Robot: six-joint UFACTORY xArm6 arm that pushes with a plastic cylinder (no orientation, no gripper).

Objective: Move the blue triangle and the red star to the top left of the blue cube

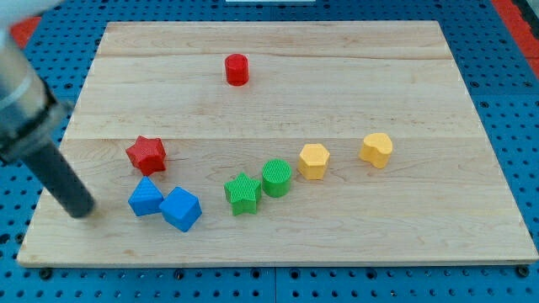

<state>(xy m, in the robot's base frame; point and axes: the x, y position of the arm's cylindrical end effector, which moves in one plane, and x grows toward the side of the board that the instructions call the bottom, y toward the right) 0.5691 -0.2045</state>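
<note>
1. At the view's lower left, near the front of the counter [472,101], my tip [82,212] rests on bare wood. There is no pincer on this rig, only a plain rod, so nothing spreads or pinches. The tip touches no block.

2. Just to the tip's right, toward the view's right, sits the blue triangle [145,198], with a clear gap between it and the tip. It touches, or very nearly touches, the blue cube [181,209] on its far side from the tip. I judge the triangle to be left of the cube, barely higher, so its half of the task looks only partly done.

3. Up and to the right of the tip, farther back, stands the red star [146,154], touching, or very nearly touching, the blue triangle, but apart from the cube. It lies to the cube's upper left, so I judge that half to be roughly met.

4. What seems left: nudging the triangle upward.

5. Well to the tip's right lie the green star [242,193] and green cylinder [276,178], touching each other, then two yellow blocks [313,160] [377,149], shapes unclear, perhaps hexagonal.

6. Farthest back, toward the view's top, stands the red cylinder [237,69], alone.
</note>
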